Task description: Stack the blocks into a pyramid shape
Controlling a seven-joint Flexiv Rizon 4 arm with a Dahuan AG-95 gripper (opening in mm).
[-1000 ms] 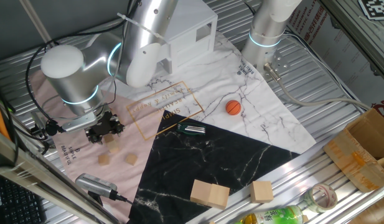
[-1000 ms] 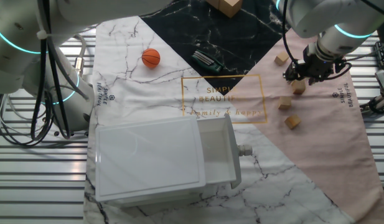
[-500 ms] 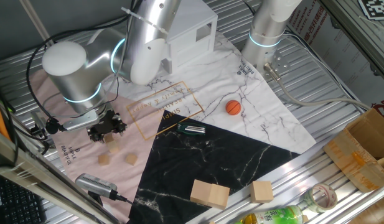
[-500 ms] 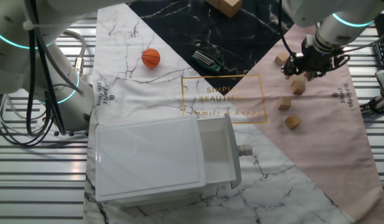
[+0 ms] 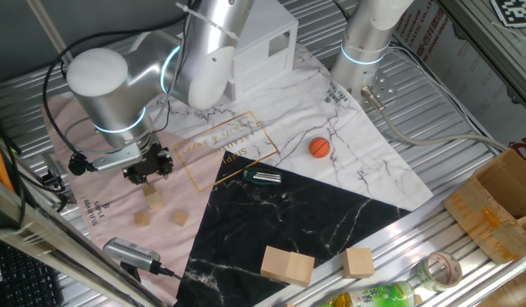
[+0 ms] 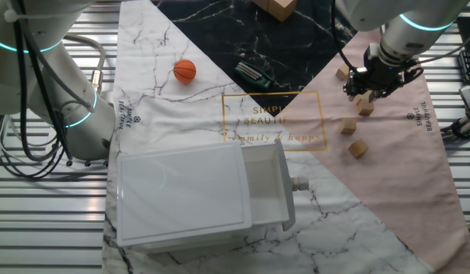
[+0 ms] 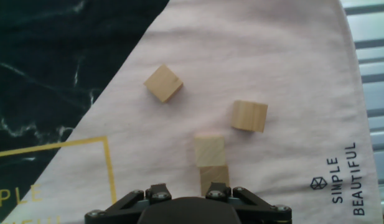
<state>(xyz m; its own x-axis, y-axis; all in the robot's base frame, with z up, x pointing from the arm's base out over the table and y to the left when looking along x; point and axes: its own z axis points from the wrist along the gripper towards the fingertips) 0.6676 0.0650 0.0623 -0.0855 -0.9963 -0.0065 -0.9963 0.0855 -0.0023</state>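
Several small tan blocks lie on the pink part of the cloth. In the hand view one block (image 7: 163, 83) sits alone near the black marble, another (image 7: 249, 116) lies to the right, and two (image 7: 210, 149) (image 7: 214, 176) touch end to end just ahead of my gripper (image 7: 188, 208). From the side I see blocks (image 5: 152, 199) (image 5: 142, 218) (image 5: 179, 218) in front of the gripper (image 5: 147, 168). The other fixed view shows blocks (image 6: 342, 73) (image 6: 365, 107) (image 6: 348, 125) (image 6: 358, 148) around the gripper (image 6: 369, 82), which hangs above them. Its linkage is spread and it holds nothing; the fingertips are hidden.
An orange ball (image 5: 320, 147) and a dark metal tool (image 5: 263, 177) lie mid-cloth. A white drawer box (image 6: 189, 194) stands open. Two large pale wooden blocks (image 5: 287, 265) (image 5: 359, 262) sit at the black cloth's edge. A second arm's base (image 5: 369, 43) and a cabled device (image 5: 130, 251) flank the cloth.
My gripper has risen and drifted a little away from the cluster of cubes. The cubes have stayed where they were.
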